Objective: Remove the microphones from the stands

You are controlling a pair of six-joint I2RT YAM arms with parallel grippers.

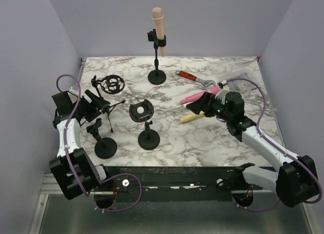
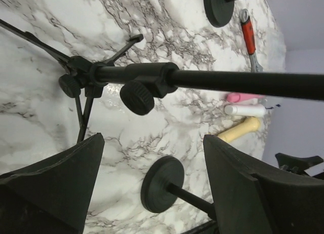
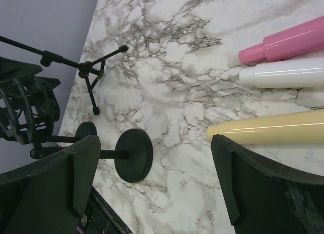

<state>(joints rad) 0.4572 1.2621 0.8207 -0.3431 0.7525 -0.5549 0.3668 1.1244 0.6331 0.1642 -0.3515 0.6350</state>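
Standing upright, the peach microphone [image 1: 158, 24] sits clamped in the clip of its stand [image 1: 157, 67], whose round base rests near the far edge of the marble table [image 1: 202, 138]. No gripper touches it.

Right of that stand and a little nearer lies a red-handled wrench [image 1: 195, 78]. Nearer again on the same side, a pink microphone [image 3: 286, 44], a white microphone [image 3: 283, 74] and a yellow microphone [image 3: 268, 130] lie side by side. The right gripper [image 3: 154, 143] hovers beside them with its fingers [image 3: 253, 193] spread wide and holding nothing; the yellow one lies just past one fingertip.

Left of the stand stands a black shock mount [image 1: 114, 83]. Nearer than that, a small tripod stand [image 2: 81, 79] reaches its black tube across the left wrist view. The left gripper [image 2: 153, 143] hangs close to this tube, its fingers [image 2: 61, 183] apart and empty.

Well nearer than the stand, toward the arm bases, two short stands with disc bases [image 1: 106, 147] [image 1: 149, 139] sit upright. The right-hand one carries a round holder [image 1: 140, 111].
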